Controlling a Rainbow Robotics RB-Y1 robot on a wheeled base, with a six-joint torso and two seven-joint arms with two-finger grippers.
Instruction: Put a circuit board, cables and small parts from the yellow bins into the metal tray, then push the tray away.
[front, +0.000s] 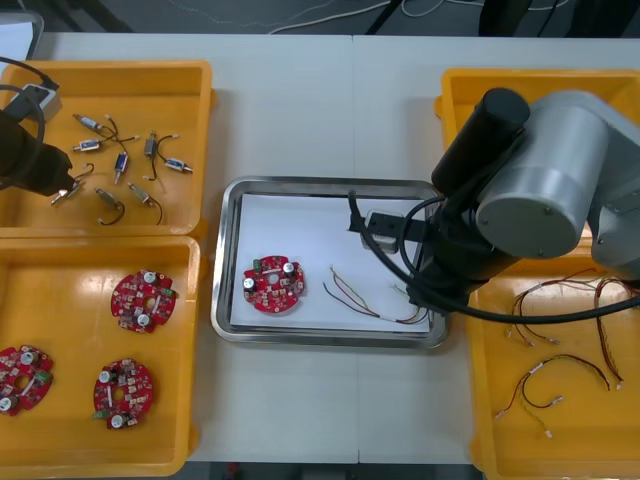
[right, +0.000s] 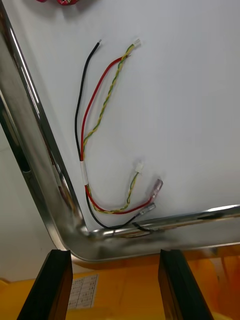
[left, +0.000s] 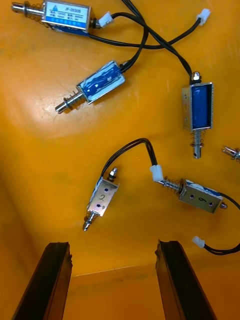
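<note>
A round red circuit board (front: 273, 284) lies in the left half of the metal tray (front: 232, 215), which is white inside. A red and yellow cable (front: 372, 300) with a black strand lies in the tray's near right corner. My right gripper (right: 114, 286) is open just outside that corner, holding nothing, with the cable (right: 102, 125) beyond its fingertips (right: 46, 285). My left gripper (left: 114, 282) is open above the far left yellow bin (front: 190, 90), over several small metal parts (left: 102, 197). Nothing is between its fingers (left: 182, 280).
The near left yellow bin (front: 100, 255) holds three more circuit boards (front: 143, 300). Several cables (front: 560, 375) lie in the near right bin (front: 480, 400). My right arm (front: 540, 190) covers much of the far right bin (front: 450, 85).
</note>
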